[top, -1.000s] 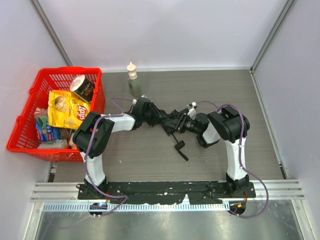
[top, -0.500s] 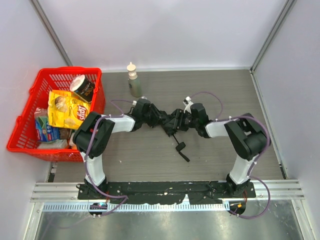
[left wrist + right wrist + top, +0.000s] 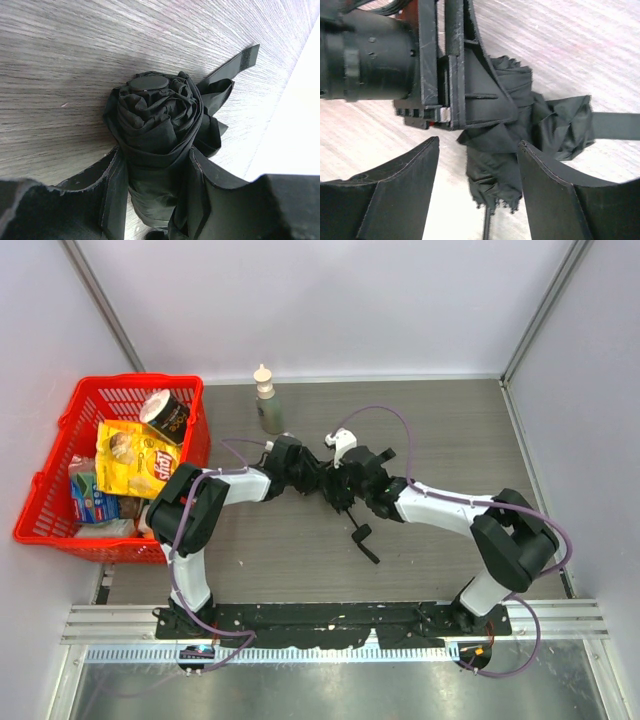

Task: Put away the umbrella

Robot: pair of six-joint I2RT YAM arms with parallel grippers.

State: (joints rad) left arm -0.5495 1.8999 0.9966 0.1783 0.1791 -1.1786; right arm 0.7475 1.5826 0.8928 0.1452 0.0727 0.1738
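The umbrella is a black bundle of folded fabric lying on the wooden table, its round cap facing the left wrist camera. My left gripper is shut on the bundle, one finger on each side. In the top view the thin shaft runs toward the near edge and ends at the small handle. My right gripper is open and straddles the frayed lower end of the fabric, just below the left gripper's fingers. A gap shows beside its left finger.
A red basket with snack packets and a can sits at the left. A small bottle stands at the back, near the left gripper. The umbrella's strap trails loose on the table. Walls close the back and both sides.
My right arm has stretched out and its gripper has swung over the umbrella toward the left gripper, with its jaws opening wider. The left gripper has kept its hold.
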